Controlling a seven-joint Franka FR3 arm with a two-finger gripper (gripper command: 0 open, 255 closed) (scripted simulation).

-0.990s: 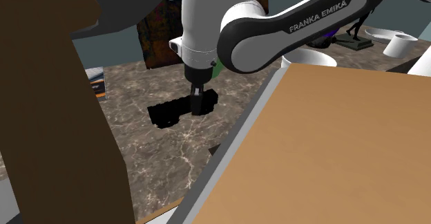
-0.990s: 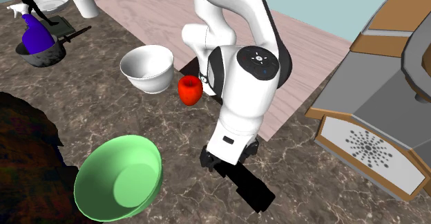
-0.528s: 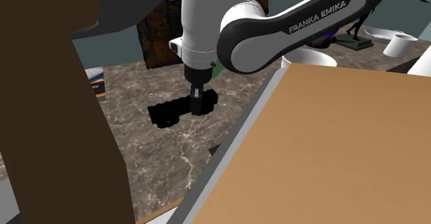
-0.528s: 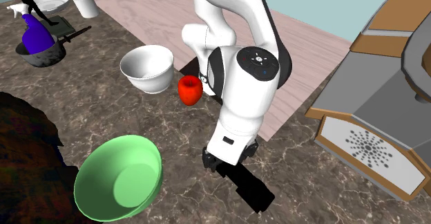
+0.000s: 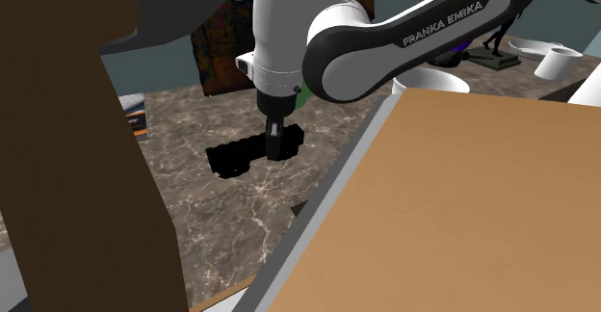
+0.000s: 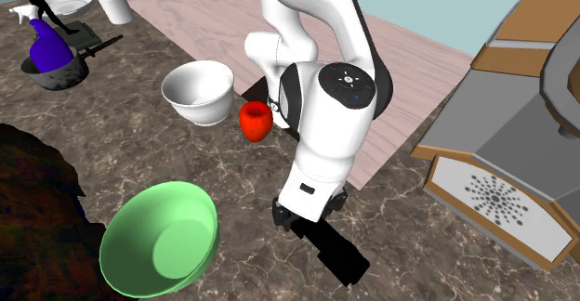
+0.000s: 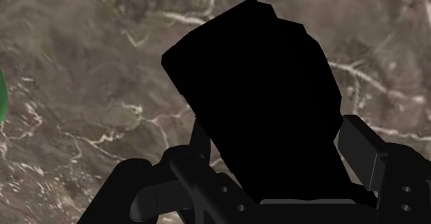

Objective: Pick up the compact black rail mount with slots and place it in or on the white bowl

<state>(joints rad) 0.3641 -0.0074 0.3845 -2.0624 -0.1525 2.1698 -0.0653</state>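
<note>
The black rail mount (image 5: 236,156) lies flat on the dark marble counter (image 5: 222,214). It stretches out from under the hand in the second exterior view (image 6: 339,255). My gripper (image 5: 274,146) points straight down on one end of it (image 6: 299,220). In the wrist view the gripper (image 7: 276,129) is shut on the mount (image 7: 255,70), with a black finger (image 7: 200,140) pressed against each long side. The white bowl (image 6: 198,90) stands upright further along the counter, past a red object (image 6: 257,121). In the shoulder view a light-brown panel partly hides the bowl (image 5: 431,82).
A large green bowl (image 6: 160,239) sits close beside the mount. A dark pot with a purple bottle (image 6: 46,48), a white cup (image 6: 115,6) and a plate (image 6: 67,0) stand at the far end. The stand (image 5: 462,204) and a brown cabinet (image 5: 67,166) flank the counter.
The fingers drew in slightly onto the mount between the earliest frames and half a second ago. Since then nothing has moved; the mount still rests on the counter.
</note>
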